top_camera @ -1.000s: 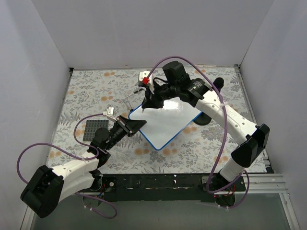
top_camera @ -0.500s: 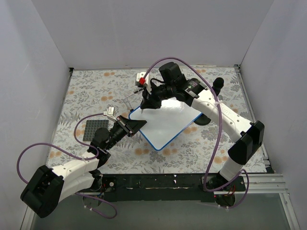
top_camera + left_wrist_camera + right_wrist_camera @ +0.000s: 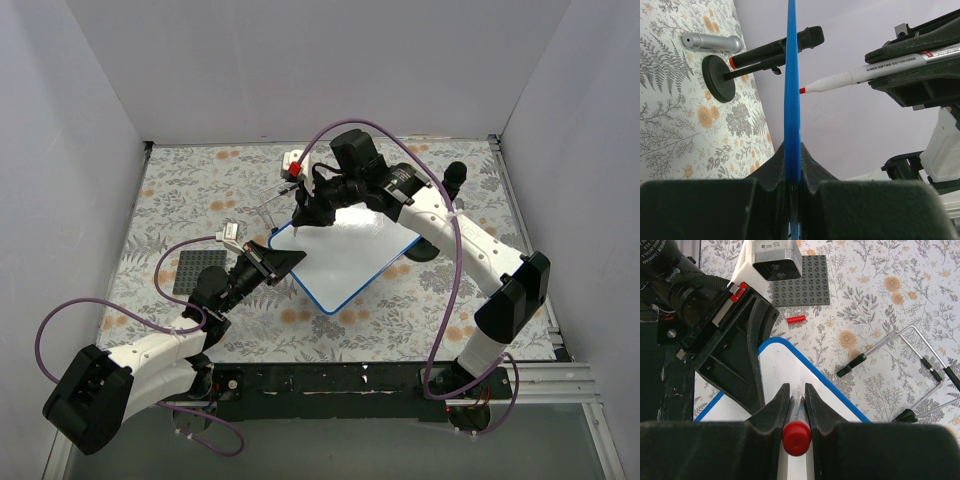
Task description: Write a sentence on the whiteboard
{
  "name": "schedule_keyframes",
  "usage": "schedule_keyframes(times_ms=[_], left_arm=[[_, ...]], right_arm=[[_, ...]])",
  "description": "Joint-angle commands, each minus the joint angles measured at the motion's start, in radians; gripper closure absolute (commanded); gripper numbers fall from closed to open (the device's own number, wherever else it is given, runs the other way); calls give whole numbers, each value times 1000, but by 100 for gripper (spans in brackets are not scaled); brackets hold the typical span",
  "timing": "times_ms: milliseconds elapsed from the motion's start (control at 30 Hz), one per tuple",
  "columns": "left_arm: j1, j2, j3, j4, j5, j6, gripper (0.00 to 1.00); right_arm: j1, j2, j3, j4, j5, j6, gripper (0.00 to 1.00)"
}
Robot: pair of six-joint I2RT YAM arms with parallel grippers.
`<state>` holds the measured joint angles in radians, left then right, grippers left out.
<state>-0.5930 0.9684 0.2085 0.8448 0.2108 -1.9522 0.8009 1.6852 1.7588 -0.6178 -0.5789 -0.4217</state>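
1 whiteboard [image 3: 350, 262] mid-table, near-left blue rim pinched tight by L gripper [image 3: 792, 180]; R gripper [image 3: 796, 395] over far-left corner. 1 dk grey studded plate [image 3: 802, 282] left of board, 1 wire stand [image 3: 910, 370] beyond it. 1 marker [image 3: 865, 75] squeezed in R gripper, tip near board face, contact unclear; 1 red cap [image 3: 795, 319] btwn plate & board.

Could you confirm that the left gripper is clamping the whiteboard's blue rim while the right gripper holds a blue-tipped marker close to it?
Not quite: the tip of the marker is red, not blue, as the left wrist view shows. Otherwise yes: the left gripper is clamping the blue rim of the whiteboard while the right gripper holds the marker close to it.
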Motion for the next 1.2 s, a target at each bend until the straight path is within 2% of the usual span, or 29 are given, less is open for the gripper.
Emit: schedule_keyframes(times_ms=[0,400,767,967,1167], left_arm=[[-5,-36,55,126,7,-13,100],[-5,-48,54,115,-1,-10,100],[-4,-43,54,122,10,-13,100],[-5,-46,48,120,10,-14,100],[-5,-56,40,108,-4,-14,100]], right_arm=[[3,-53,-24,29,17,-17,99],[4,-125,-107,26,45,-34,99],[-3,-30,28,27,99,-19,99],[-12,-12,61,15,56,-17,99],[-12,-77,-15,-2,-12,-51,99]])
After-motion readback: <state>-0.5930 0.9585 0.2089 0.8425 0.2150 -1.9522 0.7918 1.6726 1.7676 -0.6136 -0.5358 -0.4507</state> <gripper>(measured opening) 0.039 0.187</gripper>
